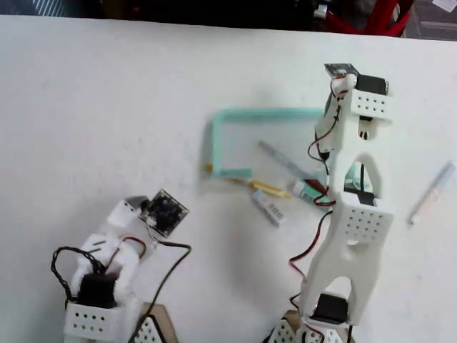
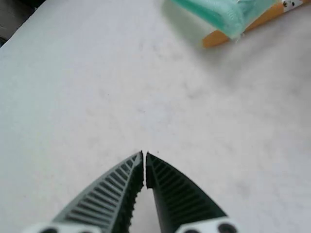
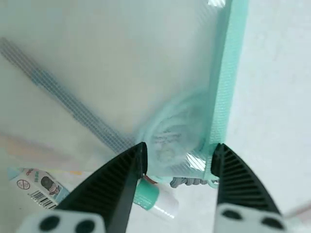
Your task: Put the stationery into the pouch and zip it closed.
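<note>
The pouch (image 1: 264, 143) is translucent with a teal border and lies flat at the table's middle. A grey ruler (image 1: 285, 163) shows through it. At its near edge lie a yellow pencil (image 1: 260, 186), a white barcoded stick (image 1: 268, 207) and a green-capped glue stick (image 1: 308, 191). A pale pen (image 1: 432, 193) lies far right. My right gripper (image 3: 179, 158) hovers open over the pouch's teal edge (image 3: 226, 73), the glue stick (image 3: 150, 196) showing between its fingers. My left gripper (image 2: 145, 155) is shut and empty above bare table, the pouch corner (image 2: 214, 12) and pencil (image 2: 252, 22) farther off.
The right arm (image 1: 353, 214) stretches over the pouch's right side and hides part of it. The left arm (image 1: 107, 264) stays folded at the near left. Wires trail by both bases. Dark and red objects line the table's far edge (image 1: 371, 18).
</note>
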Robot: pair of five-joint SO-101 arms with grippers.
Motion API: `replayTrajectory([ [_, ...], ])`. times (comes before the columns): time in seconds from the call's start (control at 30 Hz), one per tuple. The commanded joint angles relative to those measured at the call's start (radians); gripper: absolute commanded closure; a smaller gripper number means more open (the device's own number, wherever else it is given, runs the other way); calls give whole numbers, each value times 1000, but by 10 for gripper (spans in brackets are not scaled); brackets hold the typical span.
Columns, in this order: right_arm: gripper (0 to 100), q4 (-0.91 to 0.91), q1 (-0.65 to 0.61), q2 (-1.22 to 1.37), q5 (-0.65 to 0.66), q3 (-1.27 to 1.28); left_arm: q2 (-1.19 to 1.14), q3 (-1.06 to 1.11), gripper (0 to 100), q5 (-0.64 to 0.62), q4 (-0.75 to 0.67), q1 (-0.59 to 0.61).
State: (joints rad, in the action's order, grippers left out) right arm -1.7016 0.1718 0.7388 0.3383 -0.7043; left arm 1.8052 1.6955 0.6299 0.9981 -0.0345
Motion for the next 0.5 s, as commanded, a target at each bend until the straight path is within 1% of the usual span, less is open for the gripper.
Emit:
replayTrajectory([
  [0.0, 746, -13, 8, -13, 2, -41, 8, -2, 969, 9, -25, -13],
  [0.13, 619, -10, 4, -30, 40, -43, 8, -2, 969, 9, -25, -13],
  [0.17, 604, -10, 4, -30, 49, -43, 8, -2, 969, 9, -25, -13],
  [0.27, 625, -4, 2, -27, 100, -35, 8, -2, 969, 9, -25, -13],
  [0.4, 715, -5, 2, 21, 164, -41, 8, -2, 969, 9, -25, -13],
  [0.47, 741, -4, 2, 67, 180, -43, 8, -2, 969, 9, -25, -13],
])
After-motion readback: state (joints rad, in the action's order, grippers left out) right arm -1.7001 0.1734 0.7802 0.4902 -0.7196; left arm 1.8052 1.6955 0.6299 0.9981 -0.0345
